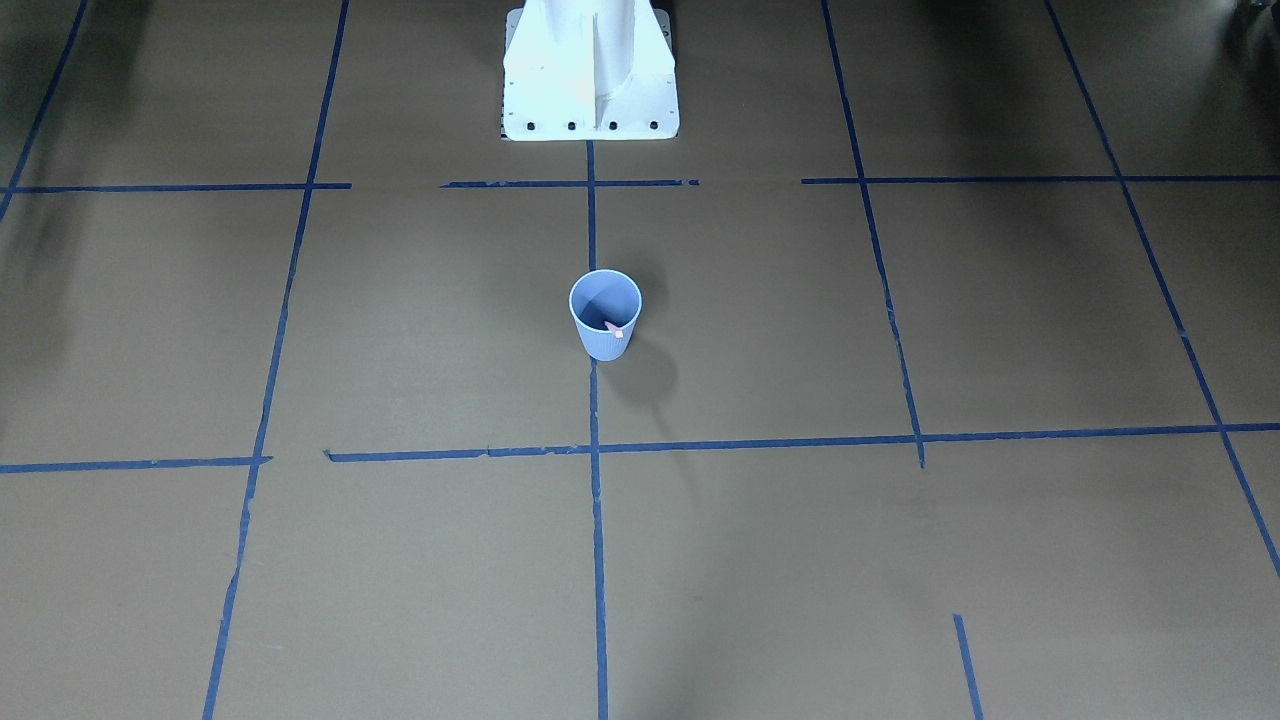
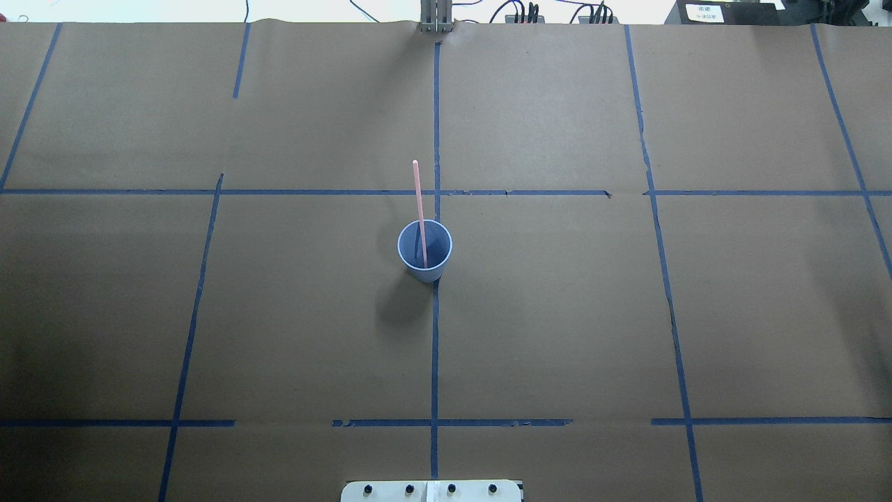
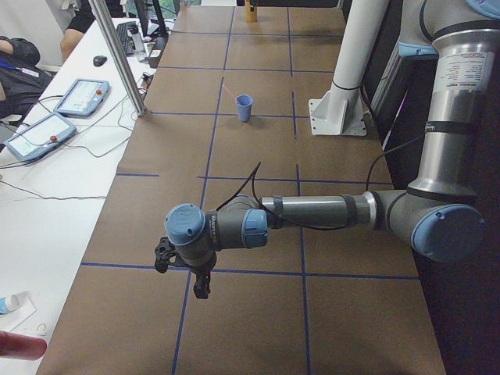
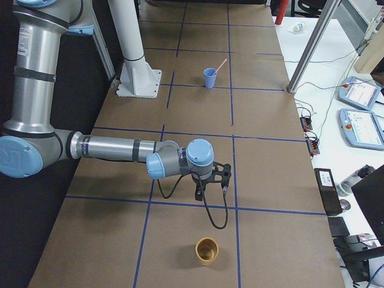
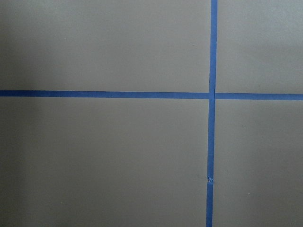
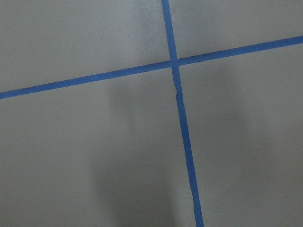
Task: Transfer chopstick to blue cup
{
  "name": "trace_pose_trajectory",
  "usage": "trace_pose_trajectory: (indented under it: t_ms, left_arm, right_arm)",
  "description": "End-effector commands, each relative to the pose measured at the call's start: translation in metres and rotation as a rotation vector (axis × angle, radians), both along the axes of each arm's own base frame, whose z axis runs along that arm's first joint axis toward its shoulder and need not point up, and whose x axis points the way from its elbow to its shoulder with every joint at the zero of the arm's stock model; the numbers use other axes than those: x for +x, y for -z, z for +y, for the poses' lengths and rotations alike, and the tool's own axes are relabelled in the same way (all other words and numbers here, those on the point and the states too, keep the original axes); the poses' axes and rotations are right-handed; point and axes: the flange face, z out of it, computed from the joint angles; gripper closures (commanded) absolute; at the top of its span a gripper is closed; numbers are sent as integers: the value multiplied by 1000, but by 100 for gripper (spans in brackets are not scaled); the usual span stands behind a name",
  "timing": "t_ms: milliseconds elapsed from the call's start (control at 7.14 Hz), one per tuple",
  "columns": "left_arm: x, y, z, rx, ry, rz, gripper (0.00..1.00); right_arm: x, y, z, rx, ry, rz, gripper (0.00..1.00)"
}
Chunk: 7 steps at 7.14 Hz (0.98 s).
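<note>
The blue cup (image 1: 605, 318) stands upright at the middle of the table, on a blue tape line; it also shows in the overhead view (image 2: 424, 251). A pink chopstick (image 2: 419, 199) stands in the cup and leans over its far rim. From the front only its pink tip (image 1: 616, 329) shows. My left gripper (image 3: 184, 276) hangs over the table's left end, far from the cup. My right gripper (image 4: 210, 191) hangs over the right end, also far from the cup. Both show only in the side views, and both are open. The wrist views show only paper and tape.
A small tan cup (image 4: 207, 250) stands upright near the table's right end, close to my right gripper. The white robot base (image 1: 590, 75) is behind the blue cup. Tablets (image 3: 39, 134) and cables lie on the side bench beyond a metal pole (image 3: 117, 55).
</note>
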Motion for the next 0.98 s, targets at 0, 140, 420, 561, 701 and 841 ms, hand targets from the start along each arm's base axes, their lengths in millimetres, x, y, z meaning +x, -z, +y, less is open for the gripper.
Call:
trace_pose_trajectory:
  t_ms: [0, 140, 420, 561, 701, 841]
  left_arm:
    - [0, 0, 0, 3, -2, 0, 0]
    - [0, 0, 0, 1, -2, 0, 0]
    - [0, 0, 0, 2, -3, 0, 0]
    - [0, 0, 0, 2, -3, 0, 0]
    - [0, 0, 0, 2, -3, 0, 0]
    - [0, 0, 0, 2, -3, 0, 0]
  right_arm:
    - [17, -6, 6, -9, 29, -19, 0]
    - [38, -11, 11, 20, 62, -12, 0]
    - [47, -4, 4, 43, 57, 1, 0]
    - [47, -5, 5, 41, 56, 3, 0]
    - [47, -6, 5, 41, 56, 4, 0]
    - [47, -7, 5, 40, 55, 4, 0]
